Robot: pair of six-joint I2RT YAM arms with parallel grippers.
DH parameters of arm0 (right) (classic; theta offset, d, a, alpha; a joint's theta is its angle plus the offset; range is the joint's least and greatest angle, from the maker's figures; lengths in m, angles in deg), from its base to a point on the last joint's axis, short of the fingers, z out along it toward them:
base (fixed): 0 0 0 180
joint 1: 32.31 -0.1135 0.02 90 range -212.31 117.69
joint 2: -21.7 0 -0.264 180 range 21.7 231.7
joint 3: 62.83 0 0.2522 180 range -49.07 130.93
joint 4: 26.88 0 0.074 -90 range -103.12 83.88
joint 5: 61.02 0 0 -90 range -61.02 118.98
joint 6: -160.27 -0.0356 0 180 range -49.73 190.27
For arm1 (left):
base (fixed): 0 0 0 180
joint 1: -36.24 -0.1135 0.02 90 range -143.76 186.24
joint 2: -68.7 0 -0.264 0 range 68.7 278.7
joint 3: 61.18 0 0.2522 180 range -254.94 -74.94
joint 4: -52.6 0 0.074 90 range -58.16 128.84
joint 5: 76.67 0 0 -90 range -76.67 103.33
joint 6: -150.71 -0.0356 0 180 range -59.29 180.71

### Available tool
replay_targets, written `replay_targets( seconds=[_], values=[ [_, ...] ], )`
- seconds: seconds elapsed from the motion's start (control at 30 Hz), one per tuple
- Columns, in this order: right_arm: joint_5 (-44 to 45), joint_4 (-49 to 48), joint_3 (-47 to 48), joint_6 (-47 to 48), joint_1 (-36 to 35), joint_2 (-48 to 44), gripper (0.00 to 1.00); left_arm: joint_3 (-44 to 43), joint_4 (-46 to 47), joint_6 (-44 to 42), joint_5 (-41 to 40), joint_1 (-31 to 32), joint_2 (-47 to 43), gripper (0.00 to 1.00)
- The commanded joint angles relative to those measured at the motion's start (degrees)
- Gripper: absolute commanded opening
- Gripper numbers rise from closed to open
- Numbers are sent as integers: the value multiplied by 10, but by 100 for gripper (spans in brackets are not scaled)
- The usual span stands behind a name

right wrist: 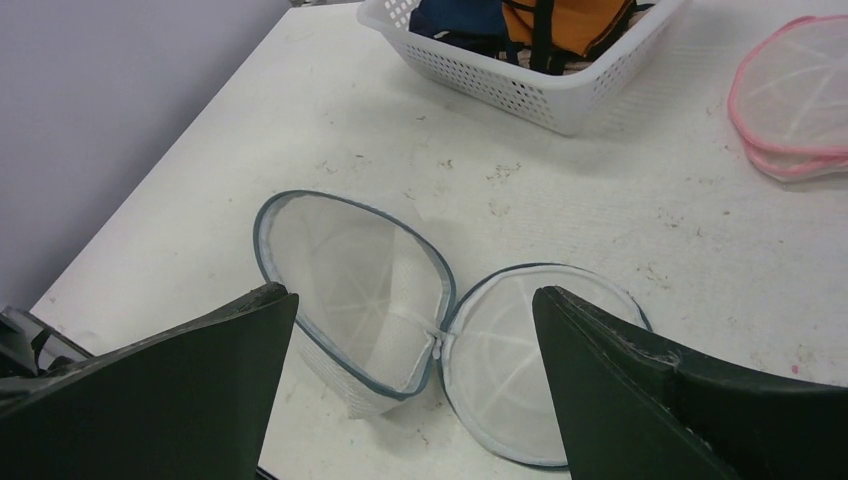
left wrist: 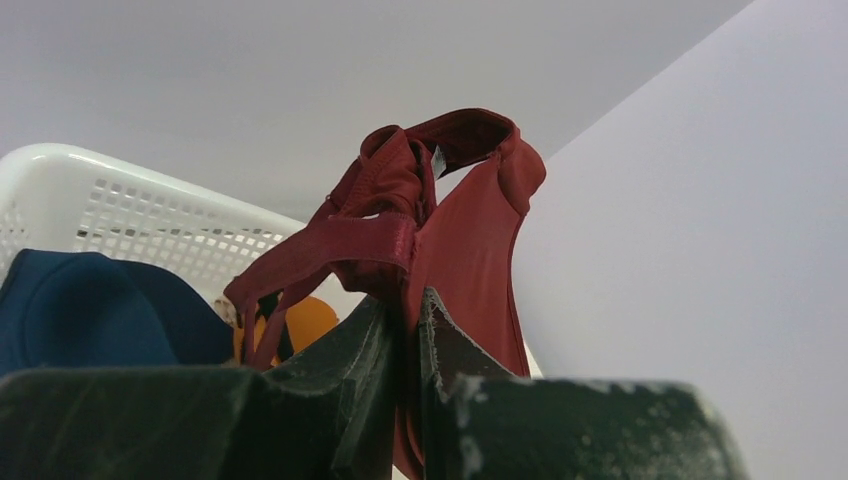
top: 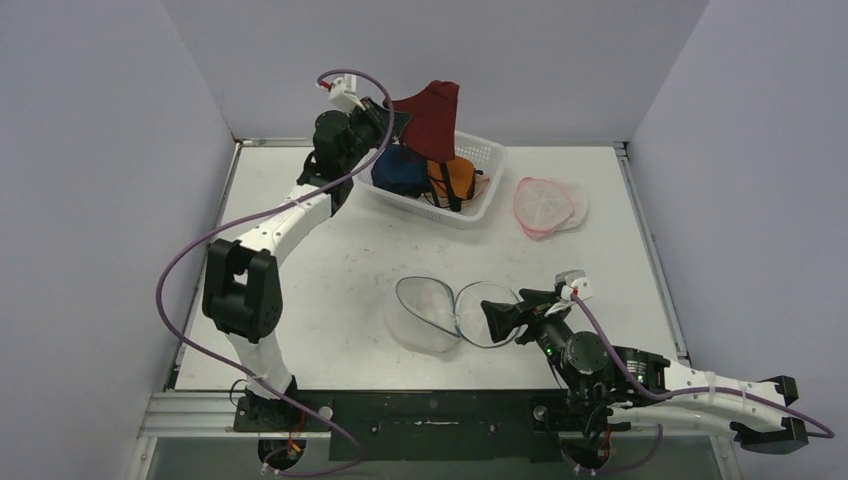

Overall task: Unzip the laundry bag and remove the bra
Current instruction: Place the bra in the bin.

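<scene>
The laundry bag [top: 440,312], white mesh with a grey-blue rim, lies unzipped on the table with both halves spread open and nothing inside [right wrist: 370,290]. A dark red bra [top: 432,118] hangs above the white basket [top: 482,152], pinched by my left gripper [top: 398,118], which is shut on its fabric [left wrist: 440,240]. My right gripper [top: 497,320] hovers over the bag's right half, jaws wide open with nothing between them [right wrist: 415,300].
The white basket [right wrist: 560,95] at the back holds a blue garment [top: 400,170] and an orange one [top: 455,178]. A pink-rimmed mesh bag [top: 548,205] lies to its right. Walls close in on the left, back and right sides.
</scene>
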Motion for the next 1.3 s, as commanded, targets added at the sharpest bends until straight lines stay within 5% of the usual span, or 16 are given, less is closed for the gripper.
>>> replay_targets(
  seconds=[0.0, 0.23, 1.27],
  values=[
    [27, -17, -11, -5, -3, 5, 92, -57, 37, 11, 30, -28, 48, 0],
    [38, -23, -16, 0, -3, 19, 92, -108, 31, 32, 93, -53, 144, 0],
    [49, -1, -11, -15, -3, 41, 92, -110, -62, 0, 4, -71, 258, 0]
  ],
)
